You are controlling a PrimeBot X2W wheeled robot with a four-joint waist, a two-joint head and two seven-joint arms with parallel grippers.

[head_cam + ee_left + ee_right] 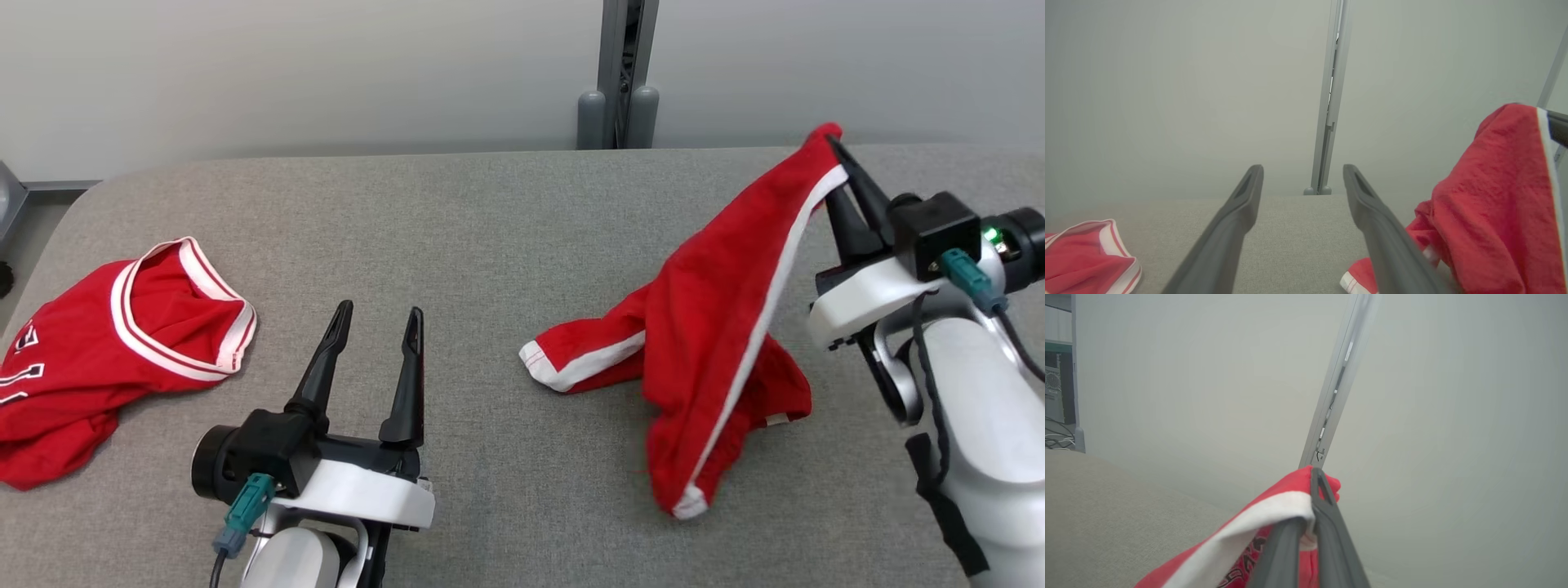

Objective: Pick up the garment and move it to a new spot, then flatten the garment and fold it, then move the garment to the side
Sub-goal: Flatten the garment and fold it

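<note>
At right, crumpled red white-striped shorts hang pinched in the right tool; left tool spread.

Partial lettering on the red shorts and red jersey is unreadable.

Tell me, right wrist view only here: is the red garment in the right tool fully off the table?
Observer: No. The red garment hangs from the right tool by one white-trimmed edge; its lower folds rest on the table.
Operator: Left tool?
Observer: The left tool is open, gripping nothing, left of that garment and apart from it.
Operator: Anything else on the table?
Observer: A red jersey with white trim lies crumpled at the table's left end.
</note>
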